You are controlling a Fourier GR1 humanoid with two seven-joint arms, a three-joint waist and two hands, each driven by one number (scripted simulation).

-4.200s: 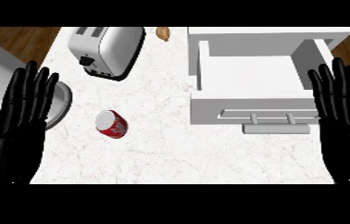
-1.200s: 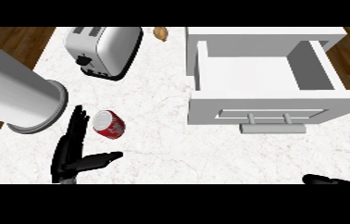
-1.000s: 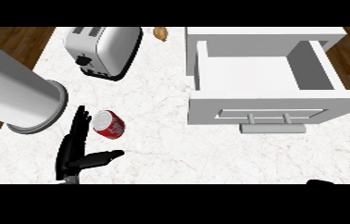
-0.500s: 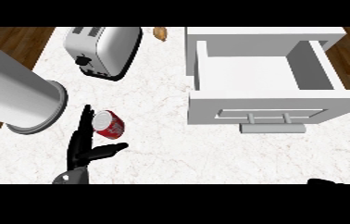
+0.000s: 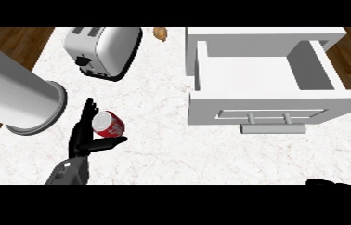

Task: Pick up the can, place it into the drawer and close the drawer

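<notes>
One hand matters on my screen: the left hand is at the red can, which stands upright on the white counter at near left. Its fingers stand straight along the can's left side, the thumb pokes out under its near edge; nothing has curled round it. Of my right hand only a dark tip shows near right, and I cannot tell its fingers. Well right of the can, the drawer stands open. At far left sits a toaster.
</notes>
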